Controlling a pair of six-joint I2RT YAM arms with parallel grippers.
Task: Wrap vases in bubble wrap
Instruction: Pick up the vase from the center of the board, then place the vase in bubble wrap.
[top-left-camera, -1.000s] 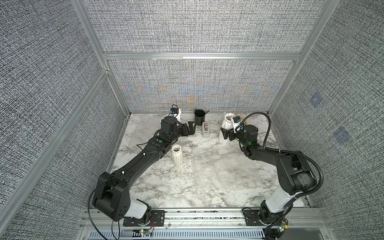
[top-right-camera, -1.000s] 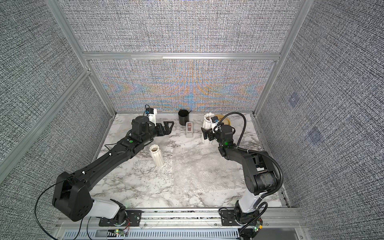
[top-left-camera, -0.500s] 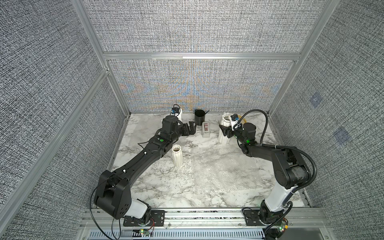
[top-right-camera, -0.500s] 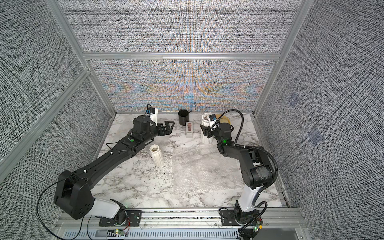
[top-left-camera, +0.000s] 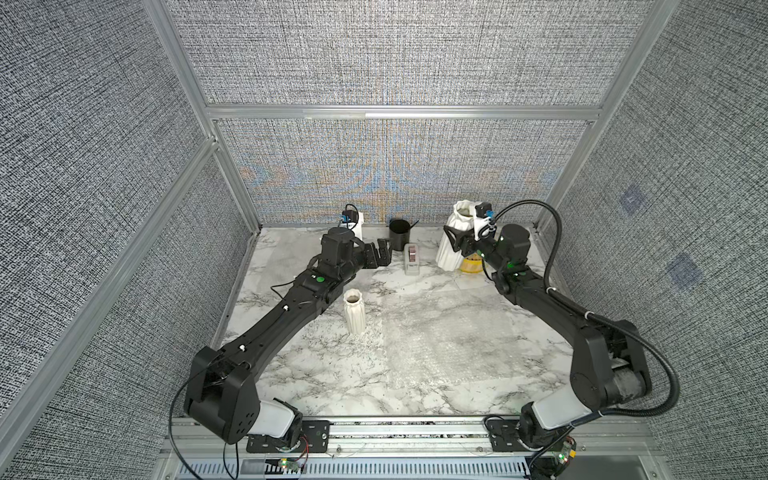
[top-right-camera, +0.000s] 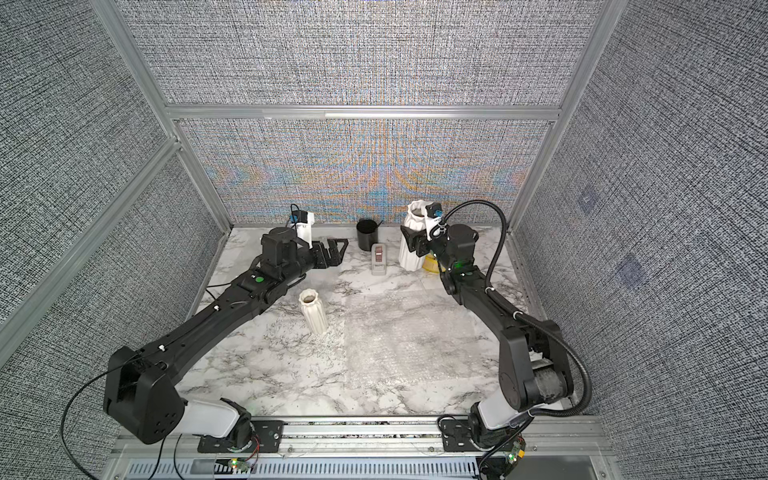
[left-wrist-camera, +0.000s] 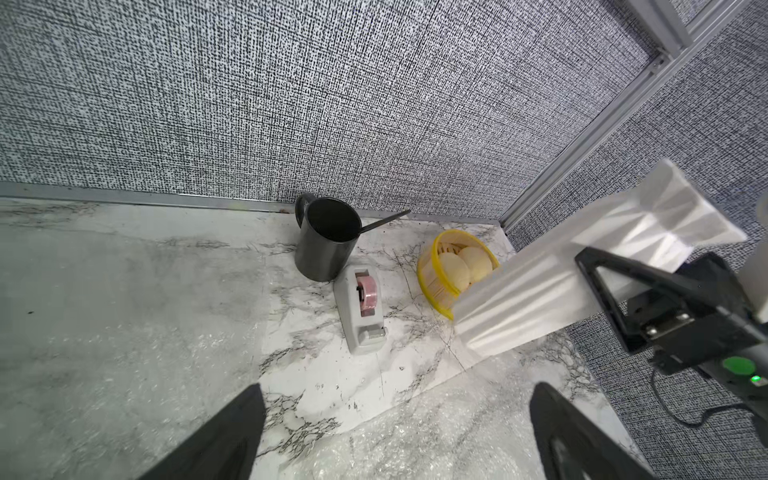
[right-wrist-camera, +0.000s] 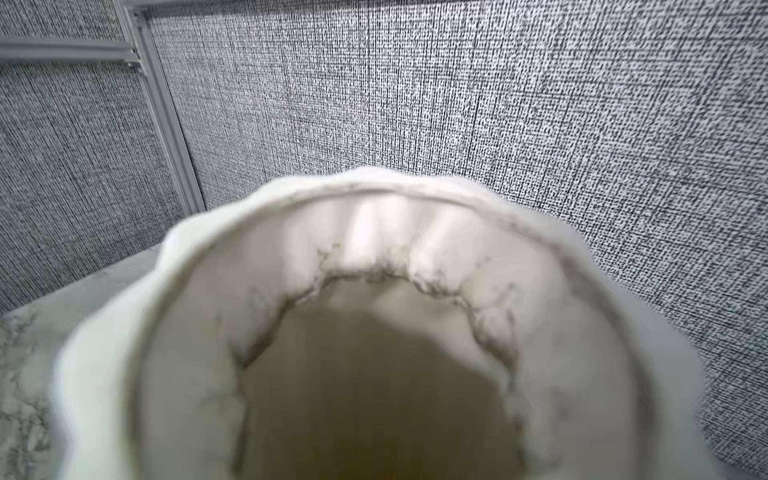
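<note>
Tall vase (top-left-camera: 449, 255) is clamped at the neck by right gripper (top-left-camera: 457, 241); left gripper (top-left-camera: 380, 253) is spread, empty.
Both top views: two vases are counted, short vase (top-left-camera: 354, 311) upright just beside one bubble wrap (top-left-camera: 440, 345) sheet laid flat, tall vase back right beside one yellow basket (top-left-camera: 471, 266); one black cup (top-left-camera: 398, 235) and one tape dispenser (top-left-camera: 411, 259) are seen. Left wrist: round pieces inside the basket are shown only here. Right wrist: only the tall vase's blurred rim is seen.
</note>
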